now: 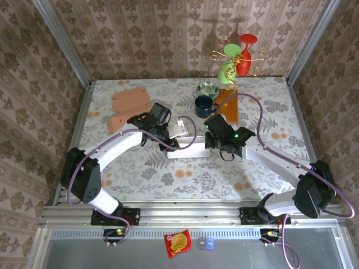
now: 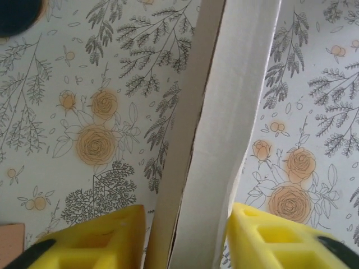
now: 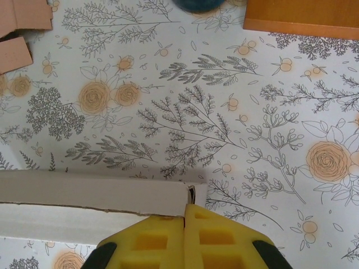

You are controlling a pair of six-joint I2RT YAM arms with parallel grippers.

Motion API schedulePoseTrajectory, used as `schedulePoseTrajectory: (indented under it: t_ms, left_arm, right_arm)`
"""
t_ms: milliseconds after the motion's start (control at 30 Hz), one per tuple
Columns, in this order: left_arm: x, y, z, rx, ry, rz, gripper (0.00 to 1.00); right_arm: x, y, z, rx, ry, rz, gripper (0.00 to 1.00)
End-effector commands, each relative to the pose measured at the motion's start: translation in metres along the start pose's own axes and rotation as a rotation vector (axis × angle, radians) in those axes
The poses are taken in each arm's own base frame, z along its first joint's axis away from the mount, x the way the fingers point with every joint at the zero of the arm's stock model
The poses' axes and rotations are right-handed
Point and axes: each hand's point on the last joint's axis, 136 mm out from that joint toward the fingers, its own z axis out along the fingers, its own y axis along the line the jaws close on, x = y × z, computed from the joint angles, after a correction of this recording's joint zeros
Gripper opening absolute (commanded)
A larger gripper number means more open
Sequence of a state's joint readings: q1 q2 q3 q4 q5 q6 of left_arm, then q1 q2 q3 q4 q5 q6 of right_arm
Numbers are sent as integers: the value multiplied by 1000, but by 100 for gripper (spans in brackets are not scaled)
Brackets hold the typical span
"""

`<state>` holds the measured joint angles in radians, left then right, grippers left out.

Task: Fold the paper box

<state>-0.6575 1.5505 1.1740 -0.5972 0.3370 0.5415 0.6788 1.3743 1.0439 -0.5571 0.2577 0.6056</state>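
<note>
Floral-patterned tablecloth (image 1: 140, 168) covers the table, with the white half-folded paper box (image 1: 189, 152) at its centre. At the box's 9 o'clock end the left gripper (image 2: 185, 216) straddles a wall, jaws narrow; I cannot tell whether it grips. At 3 o'clock the right gripper (image 3: 185, 218) is pinched closed, touching the box's end.

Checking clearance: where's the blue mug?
Top view: the mug sits centre, far side, just nearer than the bowl, left of the wooden board.

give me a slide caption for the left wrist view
Left gripper straddling the white paper box wall over floral tablecloth
</note>
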Motion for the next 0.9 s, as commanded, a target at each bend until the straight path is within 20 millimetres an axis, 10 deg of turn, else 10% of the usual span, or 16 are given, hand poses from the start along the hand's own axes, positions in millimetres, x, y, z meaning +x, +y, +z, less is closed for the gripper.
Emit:
schedulePoseTrajectory:
  t_ms: [0,533,867]
  left_arm:
    - [-18,12,-16,-41,-74,-97,51]
    - [-14,14,-52,-108,-170,-290,63]
    - [-7,11,-83,-28,-103,-577,47]
  right_arm:
    - [31,-14,9,59,89,-47,0]
    - [35,-14,13,81,64,-72,0]
    - [35,-14,11,82,59,-67,0]
